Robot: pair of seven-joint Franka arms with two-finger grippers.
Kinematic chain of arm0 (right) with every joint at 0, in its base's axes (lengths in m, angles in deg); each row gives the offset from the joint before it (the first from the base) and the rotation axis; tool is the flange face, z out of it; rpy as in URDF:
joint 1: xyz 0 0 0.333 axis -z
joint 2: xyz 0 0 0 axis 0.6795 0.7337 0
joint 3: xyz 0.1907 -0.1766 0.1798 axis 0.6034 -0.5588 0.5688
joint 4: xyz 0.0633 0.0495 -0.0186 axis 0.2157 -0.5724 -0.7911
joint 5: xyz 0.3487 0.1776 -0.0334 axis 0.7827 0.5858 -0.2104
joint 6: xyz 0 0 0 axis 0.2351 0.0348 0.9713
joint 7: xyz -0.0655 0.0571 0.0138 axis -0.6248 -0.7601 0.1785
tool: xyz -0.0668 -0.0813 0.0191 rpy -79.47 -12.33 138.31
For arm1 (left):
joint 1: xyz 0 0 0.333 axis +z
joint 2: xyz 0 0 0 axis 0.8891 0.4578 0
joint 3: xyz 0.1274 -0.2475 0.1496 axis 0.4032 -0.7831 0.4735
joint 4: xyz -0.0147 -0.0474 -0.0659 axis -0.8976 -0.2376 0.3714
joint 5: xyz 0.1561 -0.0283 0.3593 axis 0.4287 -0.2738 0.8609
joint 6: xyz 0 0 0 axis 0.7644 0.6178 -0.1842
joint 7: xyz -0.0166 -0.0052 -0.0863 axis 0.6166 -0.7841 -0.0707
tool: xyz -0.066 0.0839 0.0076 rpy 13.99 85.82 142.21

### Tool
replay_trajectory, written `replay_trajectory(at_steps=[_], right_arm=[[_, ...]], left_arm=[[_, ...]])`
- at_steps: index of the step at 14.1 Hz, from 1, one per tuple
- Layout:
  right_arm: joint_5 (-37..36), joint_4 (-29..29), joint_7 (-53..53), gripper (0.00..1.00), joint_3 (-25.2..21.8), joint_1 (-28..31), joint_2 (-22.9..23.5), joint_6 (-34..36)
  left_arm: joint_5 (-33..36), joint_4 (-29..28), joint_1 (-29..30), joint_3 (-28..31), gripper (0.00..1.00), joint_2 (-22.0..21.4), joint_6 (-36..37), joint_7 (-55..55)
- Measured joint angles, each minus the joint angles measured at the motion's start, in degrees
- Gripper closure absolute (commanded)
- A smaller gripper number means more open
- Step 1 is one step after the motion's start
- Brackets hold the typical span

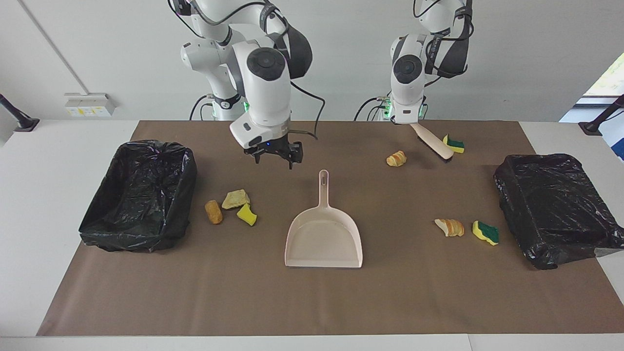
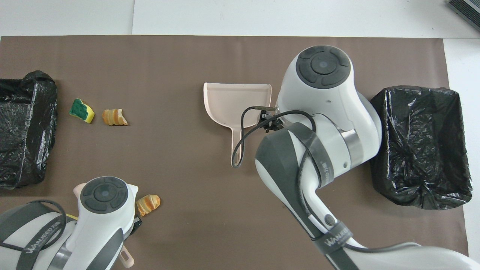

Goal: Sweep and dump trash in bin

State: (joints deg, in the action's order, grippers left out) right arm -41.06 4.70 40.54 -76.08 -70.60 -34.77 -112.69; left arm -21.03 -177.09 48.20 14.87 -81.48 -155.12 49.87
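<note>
The white tabletop [image 1: 48,161] carries a brown mat [image 1: 312,302] and everything else lies on it. A black-lined bin [image 1: 139,195] sits at the right arm's end and a second bin [image 1: 555,209] at the left arm's end. No scrap shows in either, so the task looks barely begun: this seems to be the step of taking up the tools.

The pink dustpan [image 1: 324,234] lies flat in the middle of the mat, its handle toward the robots. The right pincer [image 1: 274,155] hangs released over the mat just beside that handle's end, toward the right arm's end, and touches nothing. Its next move is likely to shift over the handle, lower and close on it. Nothing lies in between.

The left pincer [image 1: 407,121] is clenched on the brush [image 1: 434,144], which slants down with its head close beside a yellow-and-green sponge chunk [image 1: 453,144]. That chunk probably gets swept first, once the pan is brought across.

The trash is split. At the left arm's end are that chunk, a striped bread-like piece [image 1: 396,158], a sliced bread-like piece [image 1: 449,227] and another sponge chunk [image 1: 486,232]. Beside the right arm's bin are a brown roll [image 1: 213,212], a beige lump [image 1: 236,199] and a yellow chunk [image 1: 247,214]. The striped piece lies between the pan and the brush head and may get nudged.
</note>
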Motion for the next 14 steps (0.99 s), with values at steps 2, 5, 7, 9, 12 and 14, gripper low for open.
replay_trajectory(at_steps=[2, 5, 7, 9, 12, 14], right_arm=[[1.32, 0.91, 0.51, 0.00, 0.52, -0.31, 3.33, -2.47], [1.80, 2.28, 2.40, 0.00, 1.10, -3.88, 7.25, -3.82], [1.80, 3.06, 3.44, 0.00, 1.18, -6.87, 9.74, -5.70], [1.92, 2.79, 2.74, 0.00, 1.28, -7.64, 10.96, -8.14], [2.84, 0.75, -3.02, 0.00, 1.27, -7.34, 11.21, -9.69], [2.91, 0.24, -3.96, 0.00, 1.28, -7.26, 11.21, -9.74]], left_arm=[[1.26, -1.88, 3.39, 0.04, 1.00, -0.80, 0.32, 0.00], [2.96, -4.62, 5.10, 0.00, 1.00, -2.11, 1.67, -0.02], [4.23, -7.34, 5.10, -0.07, 1.00, -3.10, 1.85, -0.02], [5.00, -9.95, 5.38, -0.06, 1.00, -3.99, 1.84, 0.03], [5.20, -13.19, 7.32, -0.09, 1.00, -5.53, 1.42, 0.01], [5.20, -14.29, 7.63, -0.10, 1.00, -6.46, 0.24, -0.15]])
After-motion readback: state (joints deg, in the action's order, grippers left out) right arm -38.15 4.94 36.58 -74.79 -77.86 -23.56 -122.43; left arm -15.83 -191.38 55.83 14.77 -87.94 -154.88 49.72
